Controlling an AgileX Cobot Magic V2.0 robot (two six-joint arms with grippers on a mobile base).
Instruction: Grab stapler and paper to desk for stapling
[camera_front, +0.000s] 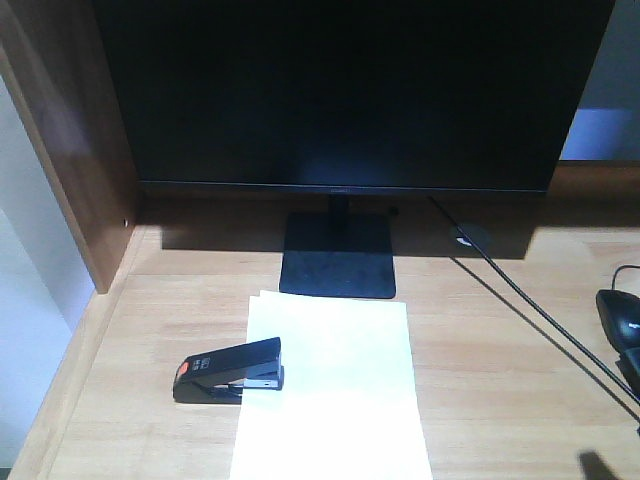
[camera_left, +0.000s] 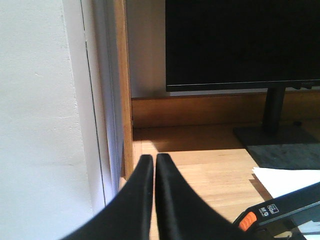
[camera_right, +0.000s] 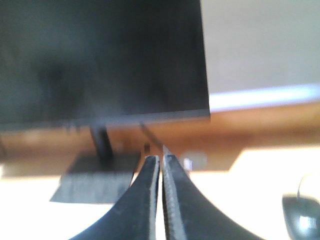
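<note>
The stapler (camera_front: 229, 369) lies on the table (camera_front: 500, 400), its mouth end over the left edge of the paper (camera_front: 335, 390), in front of the monitor (camera_front: 345, 90) stand.

Both claws, left (camera_left: 154, 165) and right (camera_right: 161, 162), hold nothing, tips closed together.

Risks:
- A push on the stapler may drag the sheet askew.
- The mouse (camera_front: 620, 315) cable lies near the right claw's approach.

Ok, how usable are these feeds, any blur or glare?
Front view: sharp, with no glare on the paper. Left wrist view: clear; stapler readable. Right wrist view: soft all over; monitor and mouse blurred.
</note>
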